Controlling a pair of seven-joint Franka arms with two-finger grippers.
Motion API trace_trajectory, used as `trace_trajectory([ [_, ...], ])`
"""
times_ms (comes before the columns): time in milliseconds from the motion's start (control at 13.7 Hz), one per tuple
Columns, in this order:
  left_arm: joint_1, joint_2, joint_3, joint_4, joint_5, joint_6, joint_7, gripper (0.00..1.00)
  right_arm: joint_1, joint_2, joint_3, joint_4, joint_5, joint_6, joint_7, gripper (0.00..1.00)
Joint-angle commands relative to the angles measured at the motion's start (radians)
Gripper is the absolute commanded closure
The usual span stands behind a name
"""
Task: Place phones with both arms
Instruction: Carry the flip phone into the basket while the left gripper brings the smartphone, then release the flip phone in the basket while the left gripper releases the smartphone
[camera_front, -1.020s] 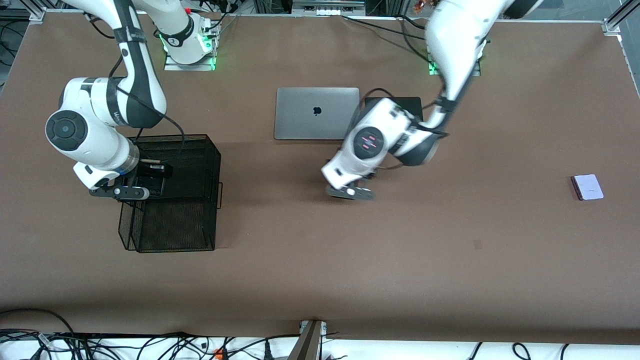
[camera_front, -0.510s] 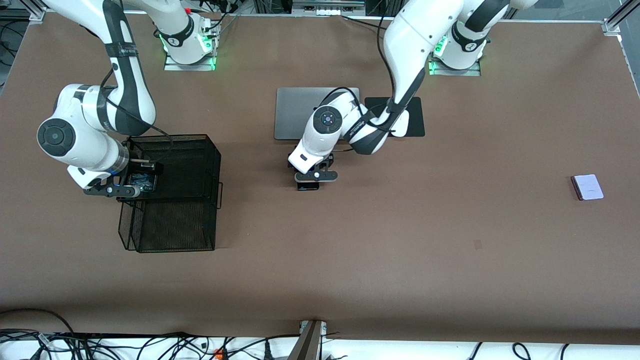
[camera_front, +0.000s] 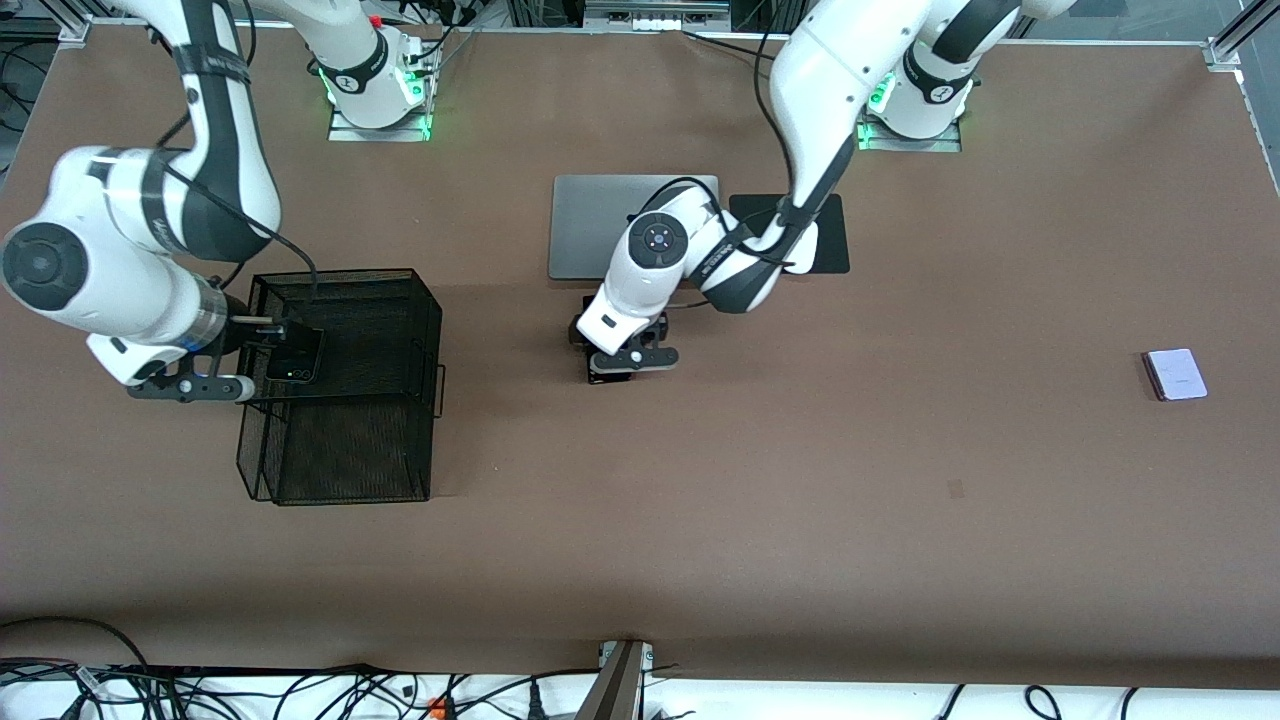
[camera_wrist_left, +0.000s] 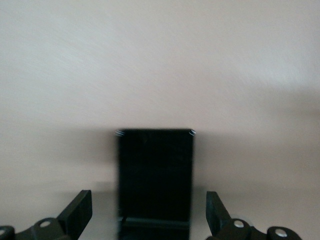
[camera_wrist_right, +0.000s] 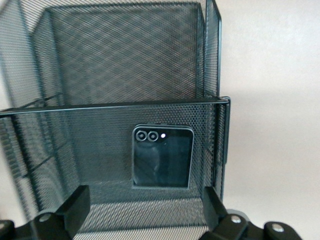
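The small squarish black phone (camera_front: 296, 356) lies in the black mesh basket (camera_front: 420, 300), in the compartment farther from the front camera. It also shows in the right wrist view (camera_wrist_right: 162, 156). My right gripper (camera_front: 250, 358) is open and empty above the basket's edge toward the right arm's end (camera_wrist_right: 145, 220). The long slim black phone (camera_front: 603, 377) lies on the table just nearer than the laptop. My left gripper (camera_front: 627, 362) is open right over it, one finger on each side of it (camera_wrist_left: 150, 220), not touching (camera_wrist_left: 155, 170). The lavender-white phone (camera_front: 1176, 374) lies toward the left arm's end.
A closed silver laptop (camera_front: 590, 225) and a black mouse pad (camera_front: 830, 235) lie mid-table, partly covered by the left arm. The basket's lower compartment (camera_front: 340, 450) is nearer the front camera. Cables run along the table's near edge.
The right gripper has let go of the small black phone in the basket and drawn back and up. The left gripper has swung toward the right arm's end and set the long phone down on the table and let go of it.
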Motion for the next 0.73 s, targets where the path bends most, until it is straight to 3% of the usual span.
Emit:
trace_trajectory([
  [0,0.091,-0.160,0.005,-0.023,0.031,-0.261,0.009,0.00,0.000,-0.004,0.008,0.089,0.017,-0.101,-0.004,0.00],
  [146,0.157,-0.225,0.002,-0.020,0.190,-0.449,0.052,0.00,0.020,-0.003,0.029,0.096,0.020,-0.101,0.042,0.00],
  [364,0.241,-0.260,0.025,-0.016,0.419,-0.664,0.088,0.00,0.097,0.034,0.139,0.129,0.020,-0.087,0.220,0.00],
  [655,0.514,-0.270,0.010,-0.025,0.424,-0.691,0.370,0.00,0.159,0.219,0.342,0.363,0.063,-0.078,0.497,0.00],
])
